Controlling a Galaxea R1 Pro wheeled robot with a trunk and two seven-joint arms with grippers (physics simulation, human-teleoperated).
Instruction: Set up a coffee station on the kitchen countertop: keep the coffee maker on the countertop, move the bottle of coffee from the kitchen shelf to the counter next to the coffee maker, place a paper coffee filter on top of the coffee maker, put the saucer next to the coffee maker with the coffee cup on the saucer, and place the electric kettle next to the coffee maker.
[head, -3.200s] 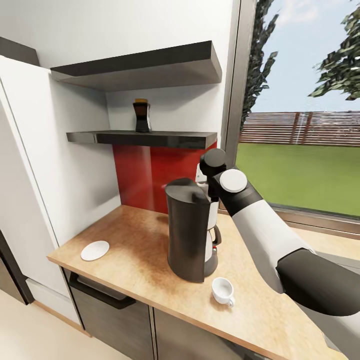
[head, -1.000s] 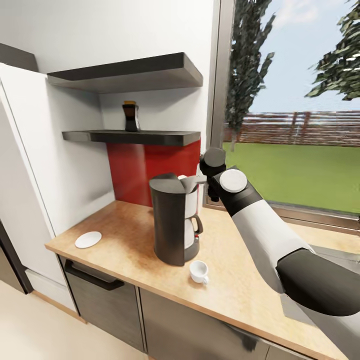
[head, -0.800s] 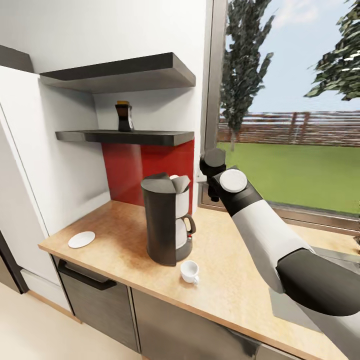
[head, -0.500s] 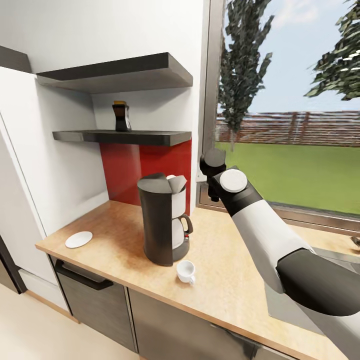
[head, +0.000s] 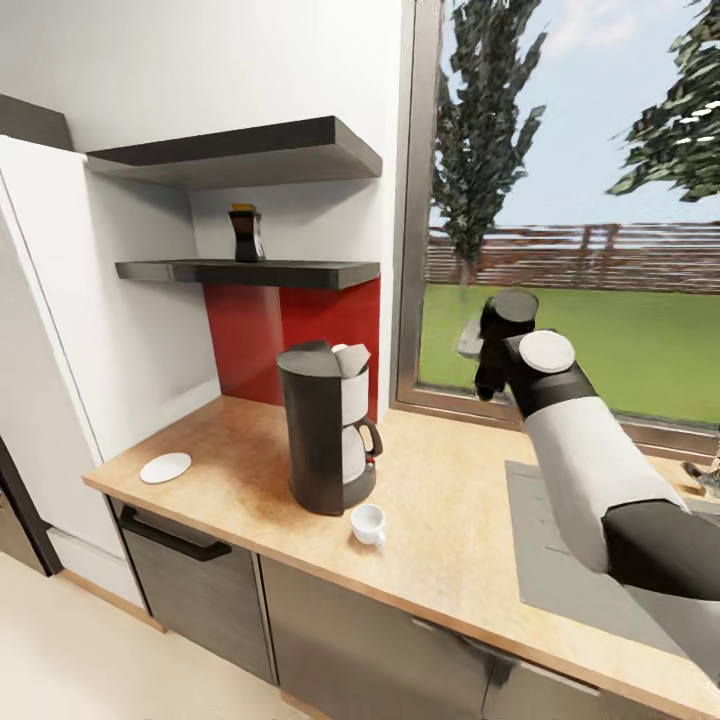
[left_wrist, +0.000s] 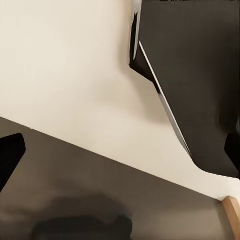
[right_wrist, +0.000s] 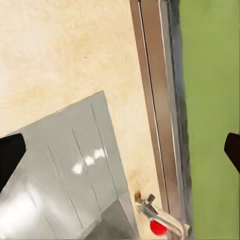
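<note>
On the countertop (head: 450, 500): coffee maker (head: 325, 430) stands upright near the middle, as the task wants.
Filter: a white paper coffee filter (head: 350, 357) sits in the maker's top, so that step looks done.
Cup: coffee cup (head: 368, 524) stands at about 5 o'clock from the maker, just beside its base, on bare wood, not on its plate.
Saucer: saucer (head: 165, 467) lies well apart at 9 o'clock, near the counter's end; still to be brought over and the cup set on it.
Bottle: bottle of coffee (head: 246, 234) stands on the kitchen shelf (head: 250, 272) at 11 o'clock; not yet fetched.
Kettle: I cannot place it.
Right gripper (right_wrist: 120, 150): wrist camera looks down on sink and window sill; dark fingertips stand wide apart at the frame edges, released, holding nothing.
Left gripper (left_wrist: 120, 150): fingertips likewise spread, empty, over floor and cabinet.
</note>
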